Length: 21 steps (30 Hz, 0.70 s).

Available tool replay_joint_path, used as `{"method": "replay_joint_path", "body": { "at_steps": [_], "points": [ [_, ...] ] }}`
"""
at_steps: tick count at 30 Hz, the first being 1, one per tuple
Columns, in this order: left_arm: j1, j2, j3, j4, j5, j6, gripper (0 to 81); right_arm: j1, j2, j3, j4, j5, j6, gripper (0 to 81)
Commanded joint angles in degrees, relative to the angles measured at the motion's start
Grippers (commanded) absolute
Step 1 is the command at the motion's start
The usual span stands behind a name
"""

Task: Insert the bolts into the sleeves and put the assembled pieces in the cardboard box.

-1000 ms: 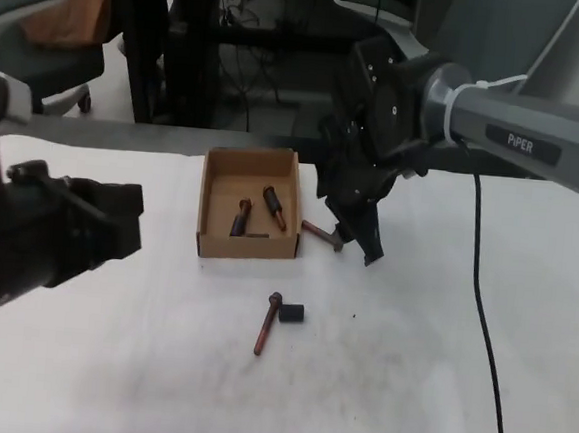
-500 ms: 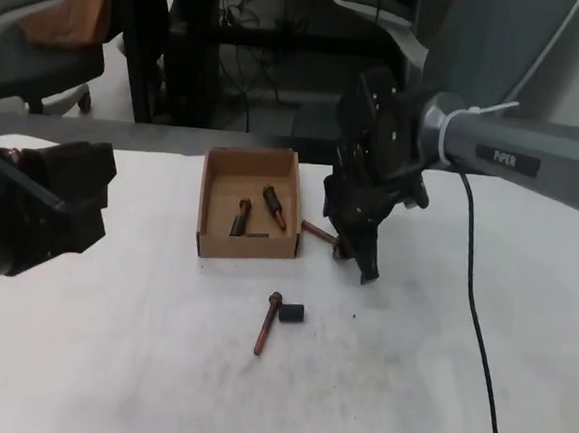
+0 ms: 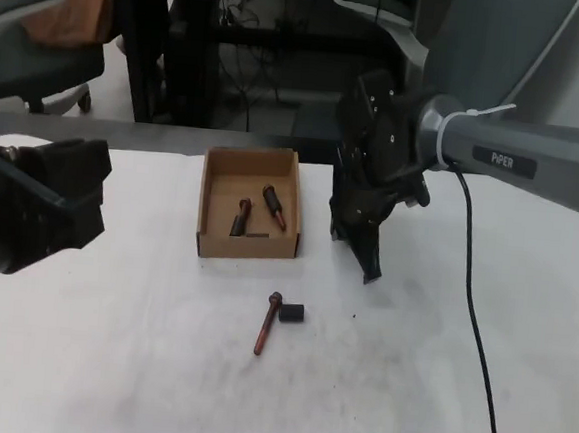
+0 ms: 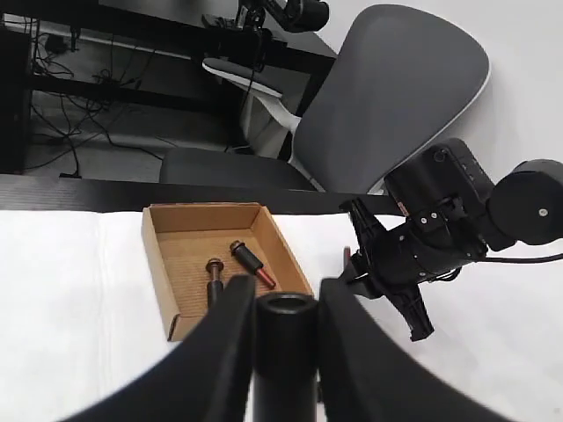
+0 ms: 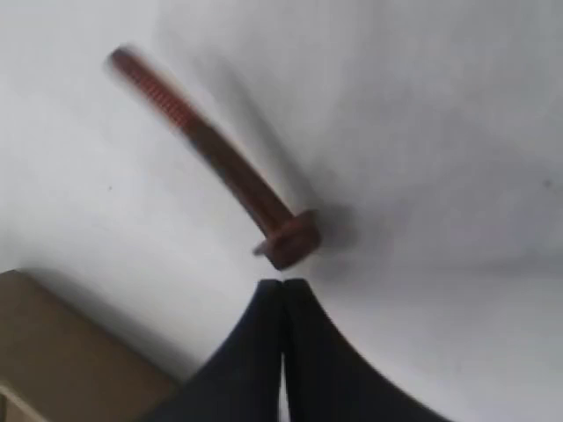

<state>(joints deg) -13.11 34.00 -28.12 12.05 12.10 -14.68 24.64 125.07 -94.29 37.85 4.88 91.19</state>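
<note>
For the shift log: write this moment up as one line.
left fingers: shut on sleeve | right fingers: shut, empty, by bolt | cardboard box: two pieces inside

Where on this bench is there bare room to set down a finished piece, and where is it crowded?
Free: the white cloth nearer the camera than the loose bolt and loose sleeve, on either side of the cable. Crowded: around the right gripper beside the cardboard box, where another bolt lies.
</note>
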Motion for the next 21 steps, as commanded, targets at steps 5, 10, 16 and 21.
{"method": "replay_joint_path", "body": {
  "at_steps": [5,10,16,21],
  "points": [
    [-0.1,-0.5,-0.1,-0.7,-0.5,0.2,1.8,-1.0,-0.3,0.1,-1.9,0.0,-7.2,0.0],
    [-0.1,-0.5,-0.1,-0.7,-0.5,0.2,1.8,-1.2,-0.3,0.1,-20.9,-7.7,-15.2,0.0],
    [-0.1,-0.5,-0.1,-0.7,-0.5,0.2,1.8,-3.0,-0.3,-1.8,-27.9,-14.4,-20.7,0.0],
    [-0.1,-0.5,-0.1,-0.7,-0.4,0.2,1.8,-6.0,-0.3,-4.3,-19.4,-25.3,-41.9,39.1]
  ]
}}
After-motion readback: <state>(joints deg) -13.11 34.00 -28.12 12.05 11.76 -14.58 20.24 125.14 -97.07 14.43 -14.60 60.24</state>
